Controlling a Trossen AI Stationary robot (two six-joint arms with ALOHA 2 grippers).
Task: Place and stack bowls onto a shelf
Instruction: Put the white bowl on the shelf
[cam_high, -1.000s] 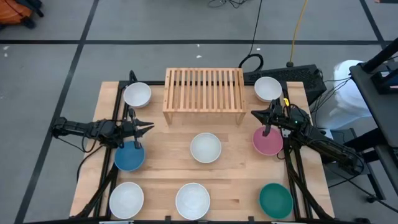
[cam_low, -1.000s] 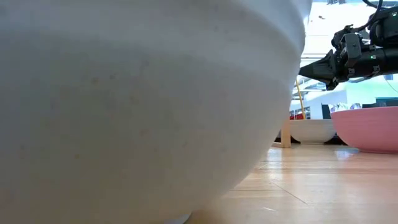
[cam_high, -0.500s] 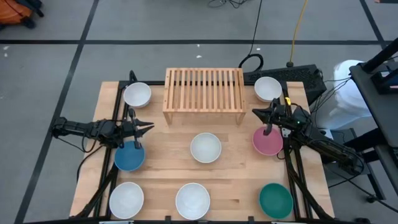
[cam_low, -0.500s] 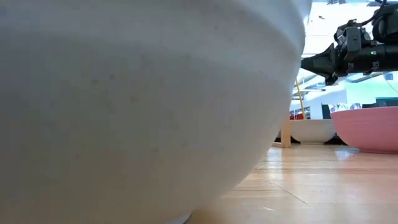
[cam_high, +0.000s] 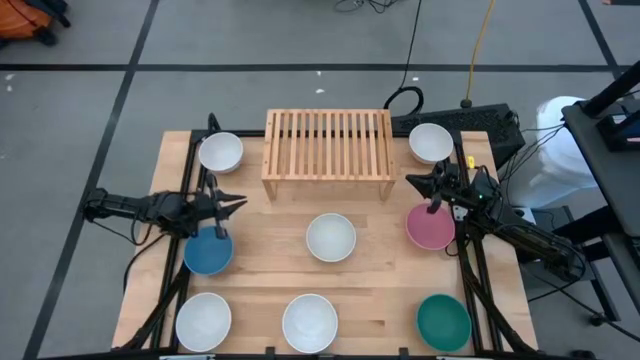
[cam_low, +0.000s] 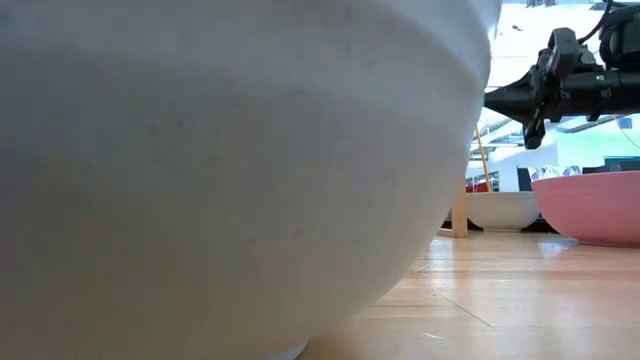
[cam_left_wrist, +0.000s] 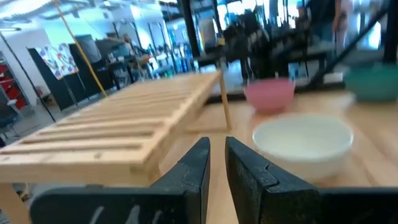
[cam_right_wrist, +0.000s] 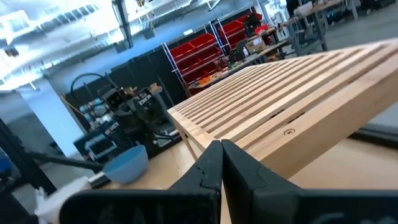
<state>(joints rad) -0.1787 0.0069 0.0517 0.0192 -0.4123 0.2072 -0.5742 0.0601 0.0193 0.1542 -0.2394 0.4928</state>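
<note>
The light-wood shelf (cam_high: 328, 145) stands at the far middle of the table on its side legs, nothing on its slats. Eight bowls sit apart on the tabletop: white ones (cam_high: 220, 152) (cam_high: 431, 142) beside the shelf, one white (cam_high: 330, 237) in the middle, blue (cam_high: 208, 250), pink (cam_high: 430, 227), green (cam_high: 443, 320), and two white (cam_high: 203, 320) (cam_high: 309, 322) at the near edge. My left gripper (cam_high: 243, 203) hovers level near the blue bowl, open by a narrow gap (cam_left_wrist: 216, 149), holding nothing. My right gripper (cam_high: 408, 181) hovers level above the pink bowl's far side, shut (cam_right_wrist: 221, 146) and empty.
In the low view a white bowl (cam_low: 220, 150) right in front fills most of the picture; the pink bowl (cam_low: 595, 205) and a shelf leg (cam_low: 460, 210) show past it. A black box (cam_high: 470, 125) and cables lie off the far right corner. Bare wood lies between shelf and middle bowl.
My right gripper has rolled about the line it points along and tipped up a little, without leaving its place above the pink bowl. It has stayed shut. No bowl has moved.
</note>
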